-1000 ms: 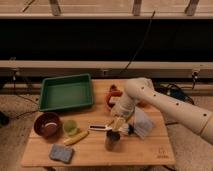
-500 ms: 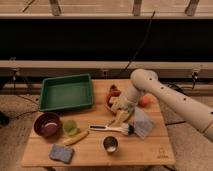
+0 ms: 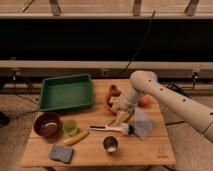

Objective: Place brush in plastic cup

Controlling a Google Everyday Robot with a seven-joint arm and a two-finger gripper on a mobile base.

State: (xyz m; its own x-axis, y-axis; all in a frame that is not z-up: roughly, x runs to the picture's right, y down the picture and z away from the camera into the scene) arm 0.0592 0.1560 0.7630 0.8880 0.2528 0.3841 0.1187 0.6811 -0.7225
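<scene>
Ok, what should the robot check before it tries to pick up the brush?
1. The slender white-handled brush lies flat on the wooden table: ok.
2. The gripper sits well above the brush's bristle end: ok.
3. Its fingers are open, holding nothing: ok.
4. The small light-green plastic cup stands upright, left of the brush: ok.
5. The cup is empty inside: cannot tell.
6. The shiny metal cup sits off the line from brush to green cup: ok.
</scene>
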